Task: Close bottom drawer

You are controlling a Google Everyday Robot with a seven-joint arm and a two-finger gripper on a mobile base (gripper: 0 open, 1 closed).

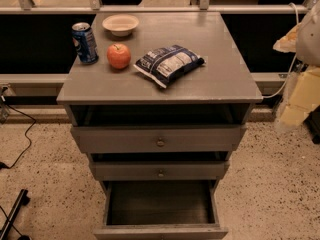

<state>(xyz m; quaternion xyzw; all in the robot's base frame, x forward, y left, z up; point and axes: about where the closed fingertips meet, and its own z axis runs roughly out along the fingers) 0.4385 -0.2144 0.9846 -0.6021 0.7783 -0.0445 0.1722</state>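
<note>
Hanging at the right edge, the pale yellow tool (299, 96) is level with the grey wooden bench (225, 79); whether it is open or closed cannot be told. Low to the tool's left, the slim grey-painted wooden bottom drawer (160, 204) stands pulled out, dark inside showing. Farther left on the bench sit a blue can (85, 43), cream bowl (120, 24), red apple (119, 56) and blue snack bag (169, 64)

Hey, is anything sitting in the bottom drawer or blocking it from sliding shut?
Nothing visible does. The bottom drawer is pulled far out and its dark inside shows no objects. The gripper hangs at the right edge of the view, beside the cabinet and apart from the drawer, with nothing visible between them.
</note>
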